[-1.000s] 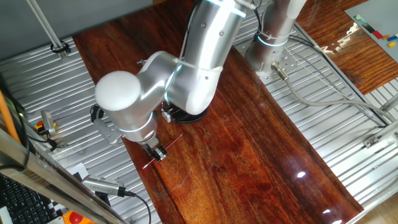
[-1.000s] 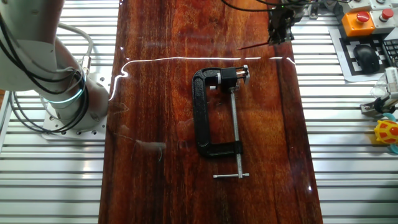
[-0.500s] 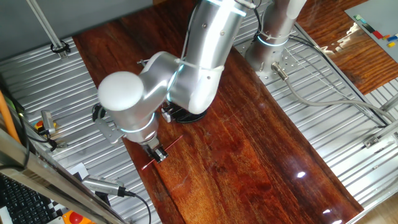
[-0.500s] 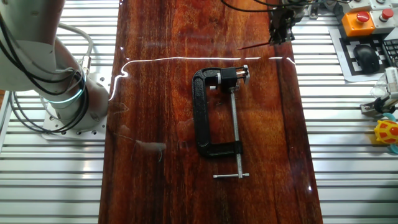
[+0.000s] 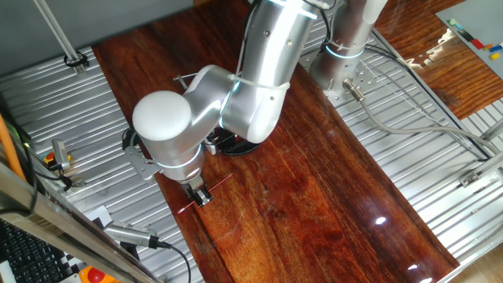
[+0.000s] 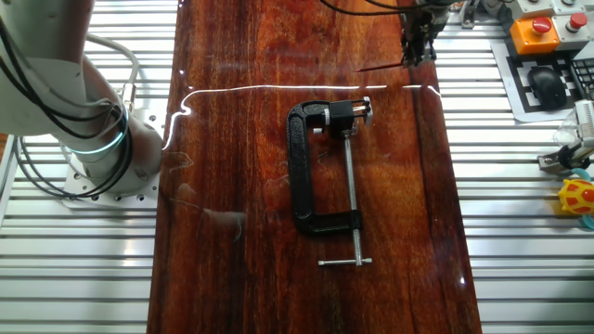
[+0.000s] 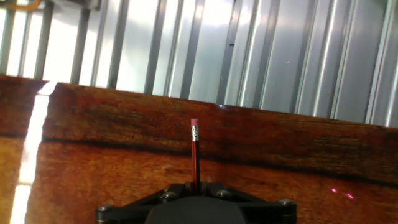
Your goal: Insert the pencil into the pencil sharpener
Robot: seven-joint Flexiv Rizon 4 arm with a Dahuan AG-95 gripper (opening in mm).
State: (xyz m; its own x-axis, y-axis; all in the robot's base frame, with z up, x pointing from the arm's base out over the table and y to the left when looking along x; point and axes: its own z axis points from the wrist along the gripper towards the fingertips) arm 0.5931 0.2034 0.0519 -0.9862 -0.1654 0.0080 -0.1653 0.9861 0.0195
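My gripper (image 5: pixel 200 193) is shut on the thin red pencil (image 5: pixel 219 182) and holds it level just above the dark wood board near its edge. In the other fixed view the gripper (image 6: pixel 415 51) is at the board's far end and the pencil (image 6: pixel 380 67) points left from it. In the hand view the pencil (image 7: pixel 195 152) sticks out from between the jaws (image 7: pixel 196 186), eraser end forward. A small silvery block, the pencil sharpener (image 6: pixel 364 108), sits at the top jaw of the black clamp (image 6: pixel 306 167), apart from the pencil. In one fixed view the arm partly hides it.
The wood board (image 6: pixel 232 278) lies on a slatted metal table (image 6: pixel 74 269). The robot base (image 6: pixel 97 148) stands left of it. An orange button box (image 6: pixel 538 28), a black mouse (image 6: pixel 548 85) and a yellow toy (image 6: pixel 577 197) are at the right.
The arm's elbow has shifted a little to the right. The gripper has stayed almost in place with the pencil still in it. The clamp has not moved.
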